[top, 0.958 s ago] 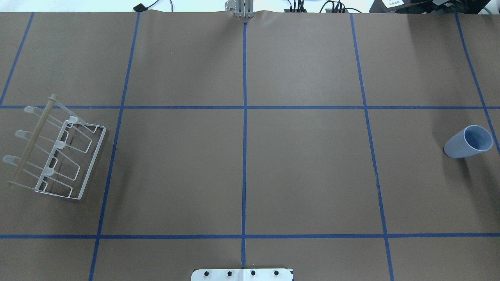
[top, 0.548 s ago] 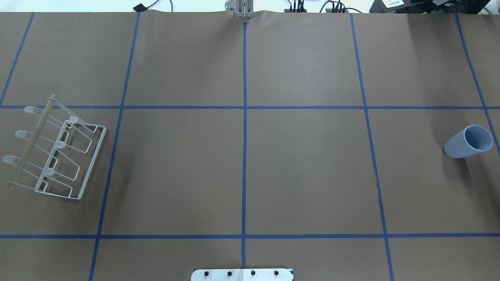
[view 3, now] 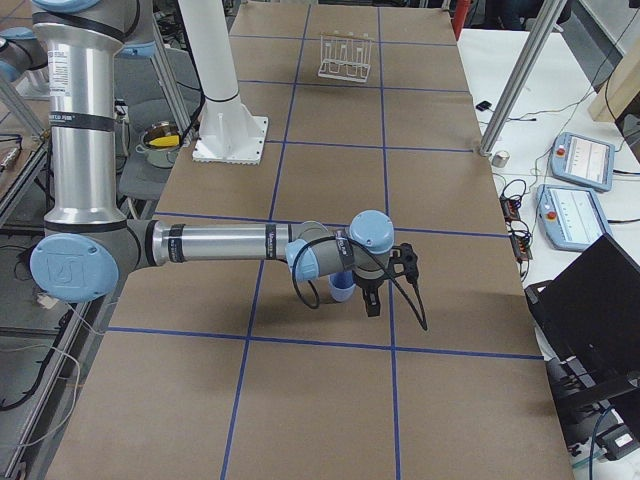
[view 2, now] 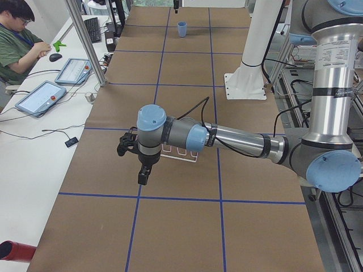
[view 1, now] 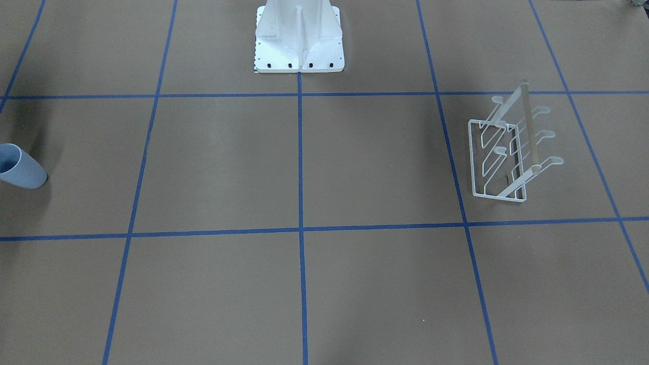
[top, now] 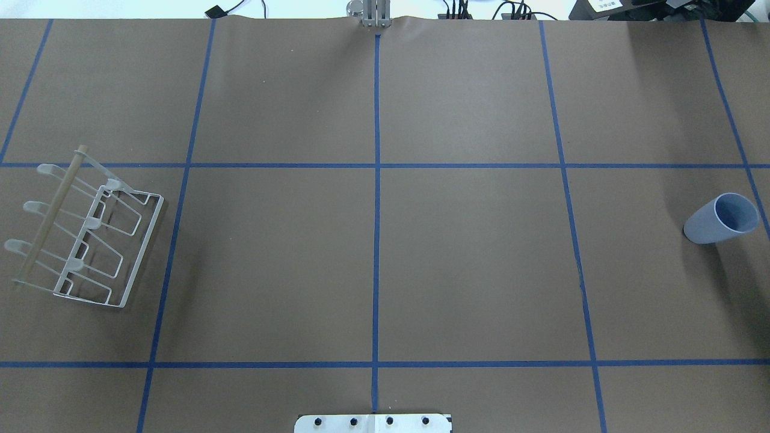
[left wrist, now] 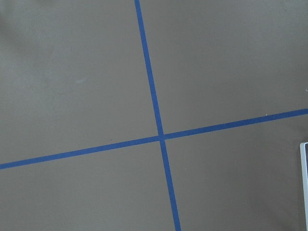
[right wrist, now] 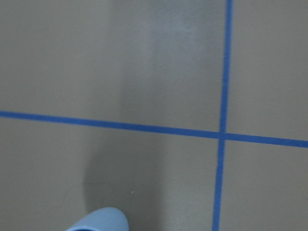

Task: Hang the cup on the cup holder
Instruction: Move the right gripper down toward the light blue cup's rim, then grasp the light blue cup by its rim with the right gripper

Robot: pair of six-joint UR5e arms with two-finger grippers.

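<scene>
Cup (top: 720, 218) stands mouth up on the brown table (top: 469, 258), just beside the right gripper (view 3: 371, 310) on the side toward the robot's base, and the wrist partly hides it in the right-end view. Only part of its side and rim (right wrist: 98, 220) shows at the bottom edge of the right wrist camera. The right arm reaches out low and level over the table, its wrist bent so the fingers point straight down; no view shows whether they are spread or closed. The left arm is stretched out the same way, with the left gripper (view 2: 143, 180) hanging downward, and its grip cannot be judged either. The white wire rack (top: 90, 224) with its wooden rod (top: 51, 219) sits just behind that gripper, well apart from the cup.
</scene>
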